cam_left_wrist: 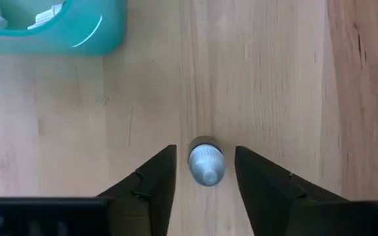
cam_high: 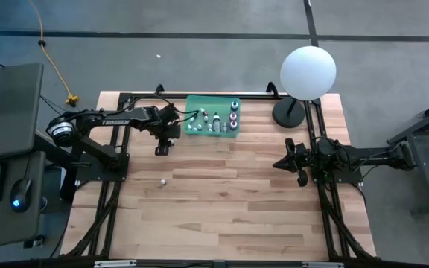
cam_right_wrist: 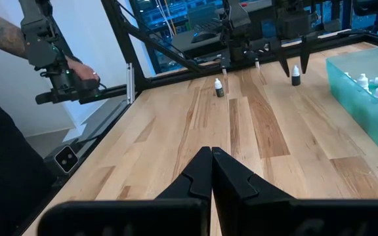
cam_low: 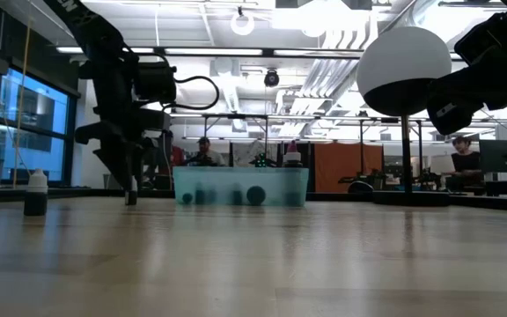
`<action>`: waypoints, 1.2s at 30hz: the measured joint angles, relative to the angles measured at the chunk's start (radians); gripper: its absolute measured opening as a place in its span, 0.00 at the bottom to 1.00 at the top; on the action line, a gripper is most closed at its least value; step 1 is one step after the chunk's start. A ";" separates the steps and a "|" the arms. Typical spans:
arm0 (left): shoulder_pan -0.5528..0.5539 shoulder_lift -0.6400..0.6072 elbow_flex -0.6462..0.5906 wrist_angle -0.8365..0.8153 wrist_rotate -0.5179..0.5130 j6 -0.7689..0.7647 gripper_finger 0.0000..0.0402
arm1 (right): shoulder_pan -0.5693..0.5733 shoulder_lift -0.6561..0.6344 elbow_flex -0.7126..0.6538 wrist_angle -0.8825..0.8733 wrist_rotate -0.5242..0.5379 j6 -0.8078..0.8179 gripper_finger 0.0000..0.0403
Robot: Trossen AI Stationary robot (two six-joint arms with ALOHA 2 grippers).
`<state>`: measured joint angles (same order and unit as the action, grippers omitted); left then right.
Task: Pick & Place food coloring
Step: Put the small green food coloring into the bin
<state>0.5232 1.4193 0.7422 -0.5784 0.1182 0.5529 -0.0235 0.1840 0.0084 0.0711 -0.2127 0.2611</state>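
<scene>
**Food coloring bottle stands between the left gripper's fingers**

High view: the left arm reaches in from the table's left edge, its left gripper [cam_high: 161, 150] pointing down at the wooden table [cam_high: 229, 201] just beside the green tray [cam_high: 193, 104]. Several small bottles stand in the tray; their number cannot be counted. One stray bottle [cam_high: 162, 181] stands alone on the wood, nearer the front. The right arm lies folded at the right side, its right gripper [cam_high: 280, 163] near the globe lamp [cam_high: 308, 72].

Low view: the left gripper's tips come down to the tabletop; one dark bottle with a white cap stands apart at the far left.

Left wrist view: one food coloring bottle [cam_left_wrist: 205, 161], white-capped, stands on the wood between the two fingers [cam_left_wrist: 151, 181], which flank it with a narrow gap on each side, not yet grasping it.

Right wrist view: the right gripper's fingers are pressed together, empty. Two bottles stand on the open table, and a person's hand [cam_right_wrist: 77, 69] holds a device beyond its edge.
</scene>
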 joint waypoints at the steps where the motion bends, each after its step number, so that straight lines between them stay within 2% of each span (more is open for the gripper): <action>1: 0.000 0.000 0.000 0.000 -0.001 0.000 0.37 | 0.000 0.000 0.000 0.000 0.000 0.000 0.00; 21: 0.000 0.000 0.000 -0.019 -0.022 -0.006 0.21 | 0.000 0.000 0.000 0.000 0.000 0.000 0.00; 36: 0.000 0.000 0.001 -0.007 -0.017 -0.012 0.21 | 0.000 0.000 0.000 0.000 0.000 0.000 0.00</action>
<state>0.5232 1.4193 0.7429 -0.5854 0.1009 0.5407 -0.0235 0.1838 0.0084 0.0710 -0.2127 0.2611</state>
